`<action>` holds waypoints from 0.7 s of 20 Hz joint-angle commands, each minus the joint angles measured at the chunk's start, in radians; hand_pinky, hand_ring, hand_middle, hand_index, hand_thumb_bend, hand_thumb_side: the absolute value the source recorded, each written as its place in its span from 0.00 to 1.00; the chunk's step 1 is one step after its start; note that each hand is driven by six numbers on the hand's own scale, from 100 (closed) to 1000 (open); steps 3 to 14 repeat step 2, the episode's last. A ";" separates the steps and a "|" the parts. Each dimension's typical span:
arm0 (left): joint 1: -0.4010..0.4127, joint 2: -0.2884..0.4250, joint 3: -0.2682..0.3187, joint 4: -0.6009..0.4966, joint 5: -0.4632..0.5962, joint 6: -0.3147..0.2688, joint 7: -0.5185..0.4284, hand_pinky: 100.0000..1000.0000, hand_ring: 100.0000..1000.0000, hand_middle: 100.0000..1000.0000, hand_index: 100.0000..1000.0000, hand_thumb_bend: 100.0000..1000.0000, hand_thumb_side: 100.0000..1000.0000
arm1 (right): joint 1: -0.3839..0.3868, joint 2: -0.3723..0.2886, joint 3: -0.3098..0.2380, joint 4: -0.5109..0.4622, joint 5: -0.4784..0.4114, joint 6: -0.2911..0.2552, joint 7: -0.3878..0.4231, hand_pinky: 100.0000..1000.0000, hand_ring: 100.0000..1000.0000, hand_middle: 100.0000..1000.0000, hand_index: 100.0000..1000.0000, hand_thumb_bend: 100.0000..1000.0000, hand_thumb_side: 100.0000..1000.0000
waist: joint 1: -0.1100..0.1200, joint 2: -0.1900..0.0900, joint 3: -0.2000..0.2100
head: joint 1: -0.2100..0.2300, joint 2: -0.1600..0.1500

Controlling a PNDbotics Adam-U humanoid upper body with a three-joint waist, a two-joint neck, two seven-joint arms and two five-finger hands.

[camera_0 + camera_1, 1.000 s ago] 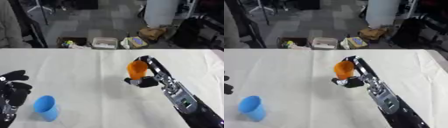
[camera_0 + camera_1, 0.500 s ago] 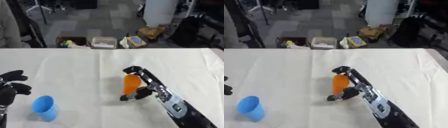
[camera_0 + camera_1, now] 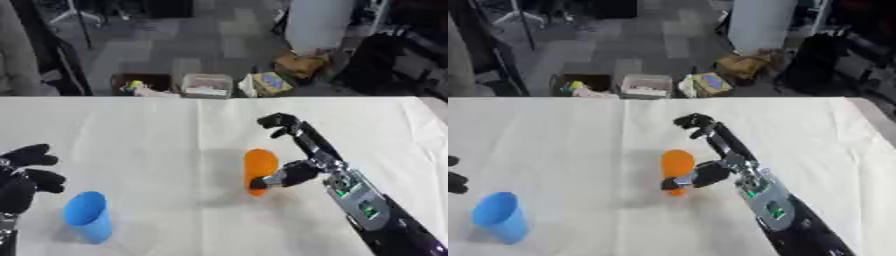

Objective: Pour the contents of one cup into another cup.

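Note:
An orange cup [image 3: 260, 169] stands upright near the middle of the white table [image 3: 157, 135]. My right hand [image 3: 302, 169] comes in from the lower right and sits against the cup's right side. Its thumb curls round the cup's lower part, and its fingers [image 3: 282, 123] are spread open, raised above the rim. A blue cup [image 3: 88, 217] stands upright at the lower left, well apart from the orange one. Just left of it my left hand [image 3: 24, 181] rests open, holding nothing. What either cup holds is hidden.
Beyond the table's far edge the floor holds a clear bin [image 3: 207, 85], a dark box [image 3: 140, 84], a brown bag [image 3: 301, 65] and a white cylinder [image 3: 319, 24]. Bare cloth lies between the two cups.
My right hand has carried the orange cup down and a little left, toward me, and it now sits low at the table. The left hand and blue cup have stayed put.

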 commanded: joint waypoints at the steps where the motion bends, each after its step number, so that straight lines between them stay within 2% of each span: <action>1: 0.003 0.020 0.020 -0.016 -0.015 -0.008 0.005 0.47 0.47 0.54 0.70 0.98 0.78 | 0.010 -0.048 -0.056 -0.092 -0.075 0.036 -0.033 0.64 0.77 0.74 0.81 0.93 0.29 | -0.002 -0.018 -0.004 | 0.013 -0.009; 2: 0.007 0.021 0.022 -0.018 -0.018 -0.008 0.006 0.47 0.48 0.56 0.71 0.99 0.78 | 0.021 -0.054 -0.069 -0.116 -0.098 0.048 -0.039 0.63 0.77 0.73 0.81 0.92 0.28 | -0.003 -0.018 -0.006 | 0.017 -0.008; 14: 0.007 0.021 0.022 -0.018 -0.018 -0.008 0.006 0.47 0.48 0.56 0.71 0.99 0.78 | 0.021 -0.054 -0.069 -0.116 -0.098 0.048 -0.039 0.63 0.77 0.73 0.81 0.92 0.28 | -0.003 -0.018 -0.006 | 0.017 -0.008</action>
